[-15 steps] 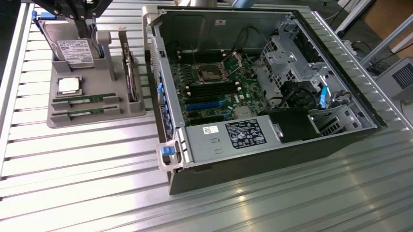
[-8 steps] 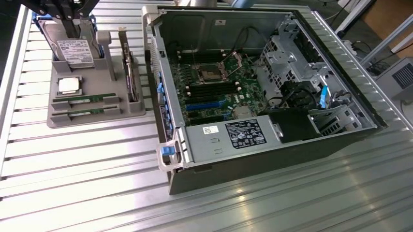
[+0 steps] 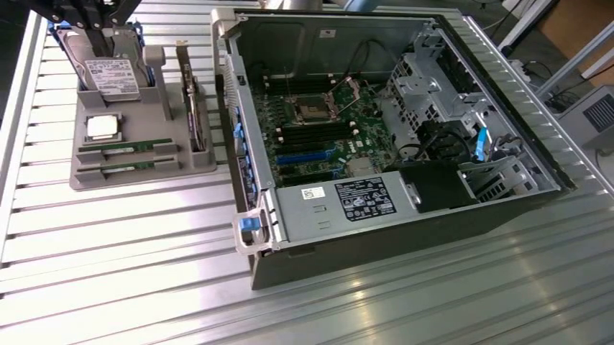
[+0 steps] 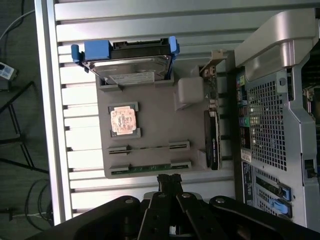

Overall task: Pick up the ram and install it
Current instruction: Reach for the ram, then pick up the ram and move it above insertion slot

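Two ram sticks, thin green boards, lie side by side in the slots of a grey tray (image 3: pixel 144 180): one ram (image 3: pixel 125 147) and a second ram (image 3: pixel 125 167). From the wrist they are the ram (image 4: pixel 148 148) and the ram (image 4: pixel 148 167). My gripper (image 3: pixel 93 21) hangs high over the tray's far end, at the exterior view's upper left. In the wrist view the gripper (image 4: pixel 169 178) has its two dark fingers pressed together, shut on nothing, just beyond the tray's edge by the nearer stick. The open computer case (image 3: pixel 384 129) shows its black memory slots (image 3: pixel 312 133).
On the tray also stand a hard drive (image 3: pixel 111 72) in blue rails, a square silver processor (image 3: pixel 103 127) and an upright expansion card (image 3: pixel 197 115). The case wall (image 3: pixel 235 122) rises right beside the tray. Everything rests on a ribbed metal table (image 3: pixel 144 244).
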{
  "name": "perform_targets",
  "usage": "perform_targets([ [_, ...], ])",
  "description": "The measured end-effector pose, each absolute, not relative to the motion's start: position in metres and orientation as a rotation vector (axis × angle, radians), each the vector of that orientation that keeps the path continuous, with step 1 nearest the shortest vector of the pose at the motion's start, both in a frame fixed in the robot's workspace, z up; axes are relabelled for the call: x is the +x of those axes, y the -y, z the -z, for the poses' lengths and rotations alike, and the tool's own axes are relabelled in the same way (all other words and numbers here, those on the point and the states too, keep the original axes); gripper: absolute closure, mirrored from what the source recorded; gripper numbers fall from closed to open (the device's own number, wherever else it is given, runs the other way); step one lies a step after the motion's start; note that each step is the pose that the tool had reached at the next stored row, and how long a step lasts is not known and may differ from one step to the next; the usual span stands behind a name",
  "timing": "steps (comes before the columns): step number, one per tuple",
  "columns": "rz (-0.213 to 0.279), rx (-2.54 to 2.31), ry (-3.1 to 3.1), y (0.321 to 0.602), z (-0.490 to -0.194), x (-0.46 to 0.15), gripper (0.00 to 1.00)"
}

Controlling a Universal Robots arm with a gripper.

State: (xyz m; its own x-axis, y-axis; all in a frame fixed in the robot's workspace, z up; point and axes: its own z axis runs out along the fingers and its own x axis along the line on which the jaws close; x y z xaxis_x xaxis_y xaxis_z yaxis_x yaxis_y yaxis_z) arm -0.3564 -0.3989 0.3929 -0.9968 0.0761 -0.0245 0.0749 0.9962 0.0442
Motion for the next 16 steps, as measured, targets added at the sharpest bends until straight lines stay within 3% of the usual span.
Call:
perform_targets([
  [16,-0.068,0.029,-3.116,0.3989,-0.3929,-0.3567,0.9],
])
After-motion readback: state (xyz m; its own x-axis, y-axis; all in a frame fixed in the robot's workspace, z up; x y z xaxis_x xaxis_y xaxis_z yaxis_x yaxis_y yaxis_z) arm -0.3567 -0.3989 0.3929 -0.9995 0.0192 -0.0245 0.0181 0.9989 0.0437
